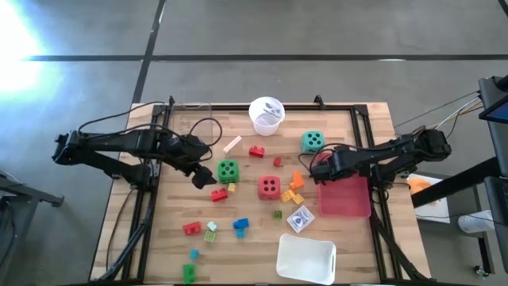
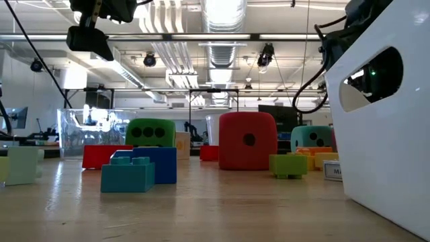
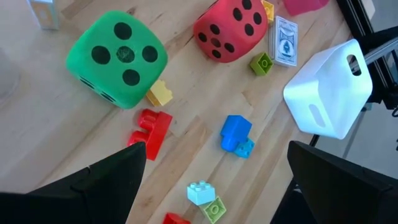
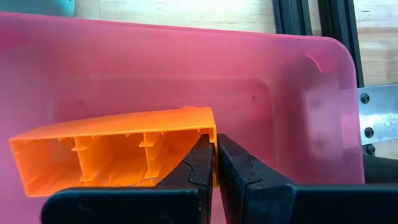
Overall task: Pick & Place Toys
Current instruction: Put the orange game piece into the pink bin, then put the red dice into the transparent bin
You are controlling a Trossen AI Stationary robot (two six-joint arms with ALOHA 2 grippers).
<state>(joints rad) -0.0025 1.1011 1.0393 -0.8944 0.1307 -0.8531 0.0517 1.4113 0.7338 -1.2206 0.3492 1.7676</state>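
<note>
left arm: reaches in from the worktop's left edge
left gripper (image 1: pixel 200 176): fingers spread wide, holding nothing
right arm: reaches in from the right edge
right gripper (image 4: pixel 216 163): fingers pinched together

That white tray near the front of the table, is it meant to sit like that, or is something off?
It looks fine. The white tray lies flat rather than on its side, its handle cutout facing outward, so things could be dropped in. It holds no toys; the red die and blue brick lie loose on the table nearby.
</note>
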